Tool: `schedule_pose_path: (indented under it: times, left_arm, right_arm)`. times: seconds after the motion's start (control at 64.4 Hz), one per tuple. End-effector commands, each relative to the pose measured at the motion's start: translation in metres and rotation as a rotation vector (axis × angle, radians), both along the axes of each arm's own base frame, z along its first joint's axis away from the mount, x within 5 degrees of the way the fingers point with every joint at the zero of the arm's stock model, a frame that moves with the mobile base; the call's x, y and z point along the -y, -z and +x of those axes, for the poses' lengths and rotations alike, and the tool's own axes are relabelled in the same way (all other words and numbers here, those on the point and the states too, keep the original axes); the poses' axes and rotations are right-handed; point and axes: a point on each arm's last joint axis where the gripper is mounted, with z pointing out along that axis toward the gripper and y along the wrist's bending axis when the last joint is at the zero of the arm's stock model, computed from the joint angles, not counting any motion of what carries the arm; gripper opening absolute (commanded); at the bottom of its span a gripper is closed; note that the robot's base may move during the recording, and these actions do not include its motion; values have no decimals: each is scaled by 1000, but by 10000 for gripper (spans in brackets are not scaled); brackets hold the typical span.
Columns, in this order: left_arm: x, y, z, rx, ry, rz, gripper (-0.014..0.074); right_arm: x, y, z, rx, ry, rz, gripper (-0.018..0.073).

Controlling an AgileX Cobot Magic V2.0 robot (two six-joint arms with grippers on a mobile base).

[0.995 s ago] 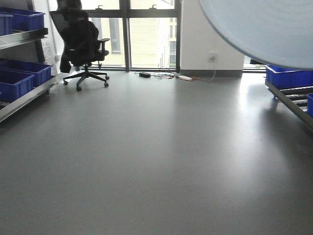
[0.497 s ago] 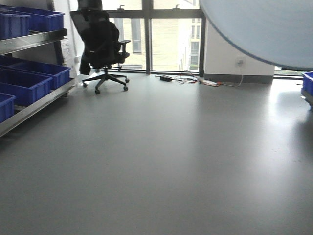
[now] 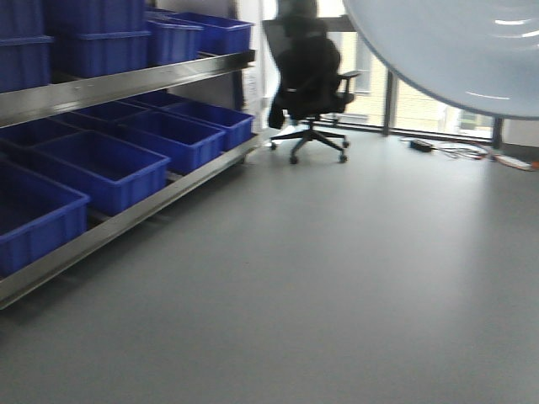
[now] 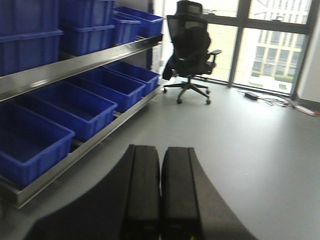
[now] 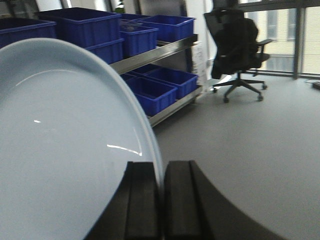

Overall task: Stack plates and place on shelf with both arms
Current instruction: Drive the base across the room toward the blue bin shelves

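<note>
Blue crates (image 3: pixel 105 168) in rows on both tiers of the steel shelf (image 3: pixel 126 82) at left; lower ones empty, upper contents hidden. Only in the right wrist view: right claw (image 5: pixel 161 200) clenched on the rim of a pale plate (image 5: pixel 65 150). In the left wrist view, left claw (image 4: pixel 160 195) clenched, gripping nothing. From the front, just the plate's underside, upper right, above the floor (image 3: pixel 337 278).

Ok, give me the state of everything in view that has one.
plate: held in the air, tilted.
right end effector: shut on the plate rim.
left end effector: shut, empty.
shelf: loaded with blue crates.
blue crates: lower ones empty.
office chair: upright, unoccupied.
</note>
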Motion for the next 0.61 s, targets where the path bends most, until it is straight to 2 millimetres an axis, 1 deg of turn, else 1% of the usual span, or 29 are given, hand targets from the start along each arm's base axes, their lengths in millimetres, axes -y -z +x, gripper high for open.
schedule_pose_path:
  times: [0.0,0.59]
  left_arm:
    - [-2,-17,1,106,-18,-26,83]
    - [-2,-17,1,106,-18,-26,83]
  right_arm:
    - [5,-18,0,111,49,22,53]
    - [5,-18,0,111,49,22,53]
